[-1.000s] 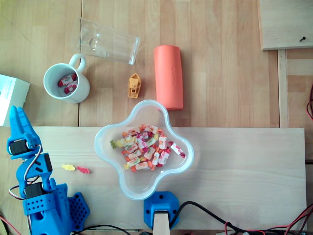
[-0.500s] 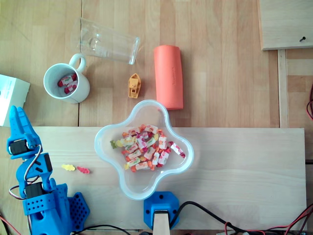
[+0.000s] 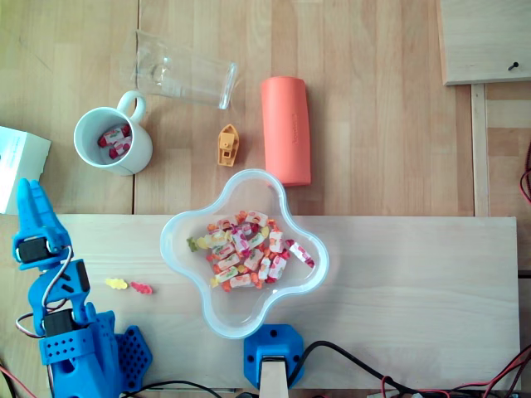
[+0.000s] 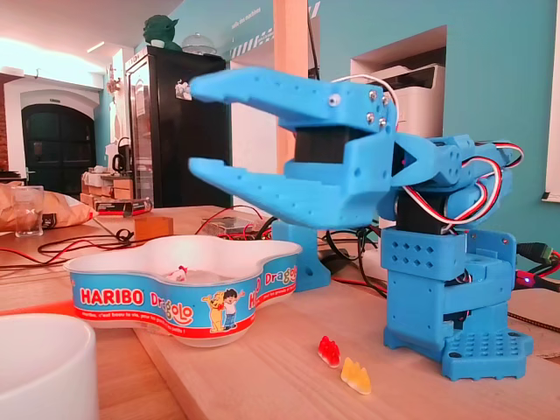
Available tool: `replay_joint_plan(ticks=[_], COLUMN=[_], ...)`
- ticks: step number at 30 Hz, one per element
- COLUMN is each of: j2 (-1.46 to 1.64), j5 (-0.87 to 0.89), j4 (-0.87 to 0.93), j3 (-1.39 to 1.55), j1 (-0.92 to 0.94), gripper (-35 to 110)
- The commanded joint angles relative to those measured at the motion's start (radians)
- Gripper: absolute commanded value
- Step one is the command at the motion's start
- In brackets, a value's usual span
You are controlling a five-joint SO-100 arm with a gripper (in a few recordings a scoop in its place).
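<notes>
One blue gripper hangs in the air with its jaws partly open and nothing between them; in the overhead view it points toward the top of the picture at the left edge. Nearest to it there is one white box, just beyond its tips at the left border and partly cut off. One white mug stands to the right of the box with what look like two wrapped sweets inside. Two gummy bears lie side by side on the pale wooden board beside the arm's base: one yellow gummy bear and one red gummy bear, close together but apart. One clear lobed bowl sits mid-board, holding a heap of wrapped sweets too crowded to count. Beyond the board lie one clear glass on its side, one small orange toy boat and one orange cylinder, whose lower end reaches the bowl's rim
</notes>
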Motion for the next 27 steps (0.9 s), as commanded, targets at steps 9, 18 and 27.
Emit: replay_joint_plan(ticks=[9, 18, 27], j2=[0.071, -0.057, -0.558], j5=[0.410, 0.721, 0.209], j4=[0.304, 0.822, 1.063], j3=[-0.365, -0.726, -1.186], j1=[0.178, 0.549, 0.692], gripper=[14, 14, 15])
